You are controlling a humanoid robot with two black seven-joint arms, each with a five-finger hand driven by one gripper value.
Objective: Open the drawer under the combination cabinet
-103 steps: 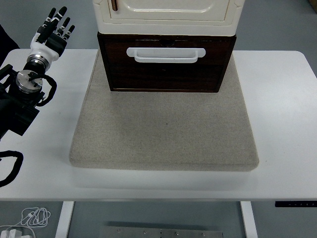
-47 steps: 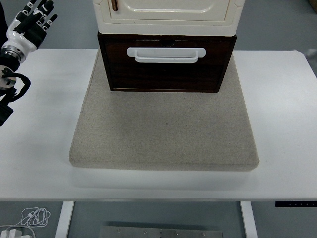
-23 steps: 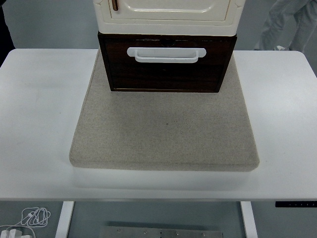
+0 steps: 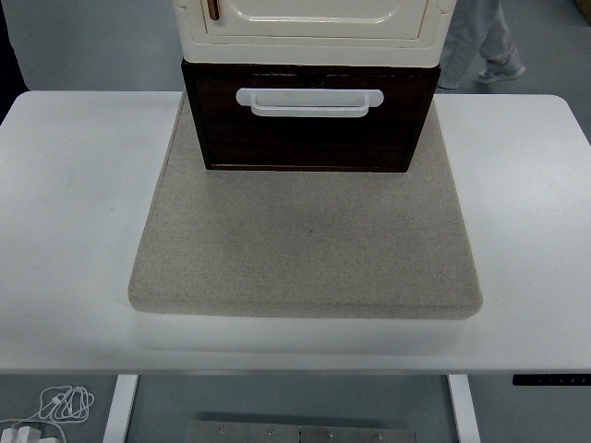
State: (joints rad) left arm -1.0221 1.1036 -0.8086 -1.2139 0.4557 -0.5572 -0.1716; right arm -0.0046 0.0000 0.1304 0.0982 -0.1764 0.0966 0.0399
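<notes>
A cream cabinet stands at the back centre, on top of a dark brown drawer. The drawer's front sits flush with its dark casing, so it looks closed. A white bar handle runs across the upper part of the drawer front. Both pieces rest on a beige mat on the white table. Neither robot hand shows anywhere in the head view.
A person's legs show beyond the table at the top right. White cables lie on the floor below the table's near left corner.
The left arm has drawn back up and to the left, out of the picture. A person has walked leftward across the top right. The drawer has not moved.
</notes>
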